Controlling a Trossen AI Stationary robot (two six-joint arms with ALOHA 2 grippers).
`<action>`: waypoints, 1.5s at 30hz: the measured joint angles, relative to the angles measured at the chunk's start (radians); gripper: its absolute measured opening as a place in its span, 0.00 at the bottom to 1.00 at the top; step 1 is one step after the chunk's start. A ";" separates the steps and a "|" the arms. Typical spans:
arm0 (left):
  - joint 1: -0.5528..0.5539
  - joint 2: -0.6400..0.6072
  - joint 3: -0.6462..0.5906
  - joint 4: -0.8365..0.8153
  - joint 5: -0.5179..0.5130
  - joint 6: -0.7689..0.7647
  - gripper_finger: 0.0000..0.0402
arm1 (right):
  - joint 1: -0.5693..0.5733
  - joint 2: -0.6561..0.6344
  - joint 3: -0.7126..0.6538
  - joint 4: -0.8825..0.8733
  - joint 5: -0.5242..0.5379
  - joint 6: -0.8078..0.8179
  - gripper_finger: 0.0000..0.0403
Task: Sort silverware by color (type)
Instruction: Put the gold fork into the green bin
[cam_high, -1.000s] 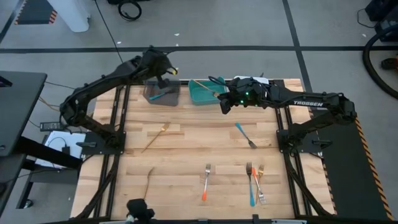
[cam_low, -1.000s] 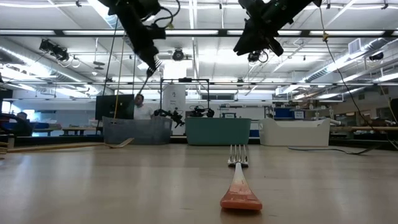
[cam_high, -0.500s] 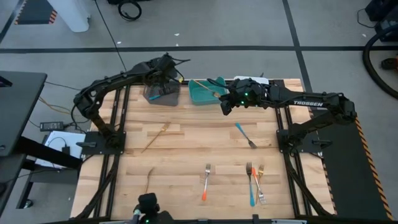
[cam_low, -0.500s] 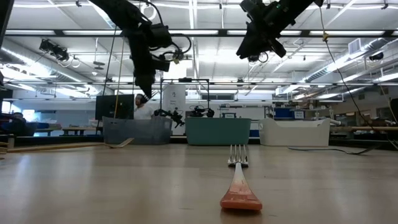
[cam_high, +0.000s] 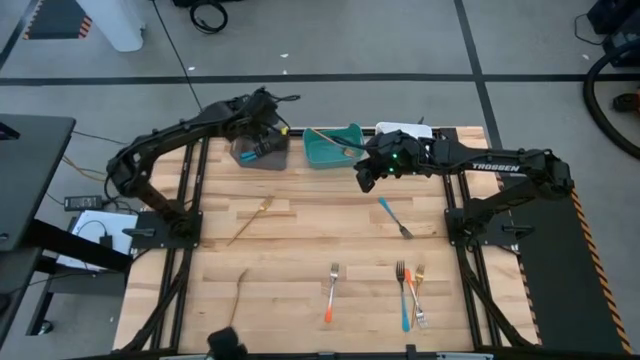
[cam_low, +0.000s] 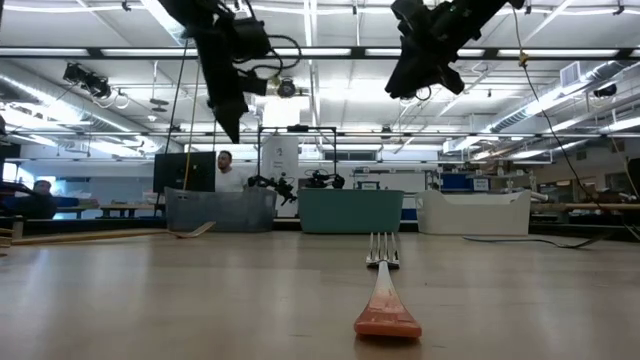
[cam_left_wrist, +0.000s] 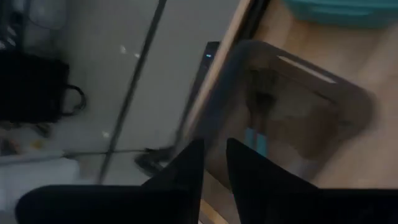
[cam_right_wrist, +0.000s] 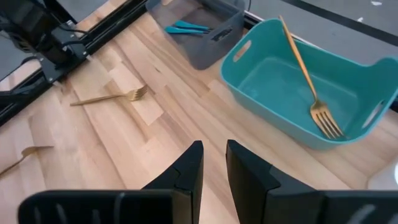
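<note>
Beyond the table, the low view shows a large hall with ceiling strip lights, benches and a person (cam_low: 226, 170) standing far behind the bins. Seen from above, the butcher-block wooden tabletop (cam_high: 310, 240) sits on a grey floor crossed by dark tape lines.

Left to right: the left gripper (cam_high: 262, 112) hangs over the grey translucent rectangular bin (cam_high: 260, 148) at the far edge. Its dark fingers (cam_left_wrist: 186, 168) stand a little apart with nothing between them. Directly below it, inside the grey bin, lie blue-handled utensils (cam_right_wrist: 186, 27). Nearer than that gripper, on the bare wood, rest a gold fork (cam_high: 252, 220) and a second gold utensil (cam_high: 240, 287) close to the front edge.

Just right of the grey bin stands the teal rectangular plastic bin (cam_high: 334, 146), holding one gold fork with a long handle (cam_right_wrist: 308, 84) leaning against its wall. The right gripper (cam_high: 366, 172) hovers just beside that bin's near right corner, its fingers (cam_right_wrist: 186, 168) slightly parted and empty. A white bin (cam_low: 473, 212) stands farther right.

Below and in front of the right gripper lies a blue-handled fork (cam_high: 393, 217). Nearer the front edge are an orange-handled fork (cam_high: 331, 293) and, to its right, a touching cluster: an orange-handled fork (cam_high: 409, 288), a blue-handled utensil (cam_high: 405, 318) and a gold fork (cam_high: 419, 285).
</note>
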 joint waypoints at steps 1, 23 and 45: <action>-0.011 -0.017 0.000 -0.033 0.026 -0.064 0.19 | -0.001 0.000 0.000 -0.004 0.001 0.000 0.19; -0.329 -0.085 -0.399 -0.132 0.370 -0.729 0.19 | -0.003 0.000 0.000 -0.044 -0.039 -0.045 0.19; -0.331 -0.083 -0.525 0.057 0.426 -0.812 0.19 | -0.003 0.000 0.000 -0.044 -0.053 -0.045 0.19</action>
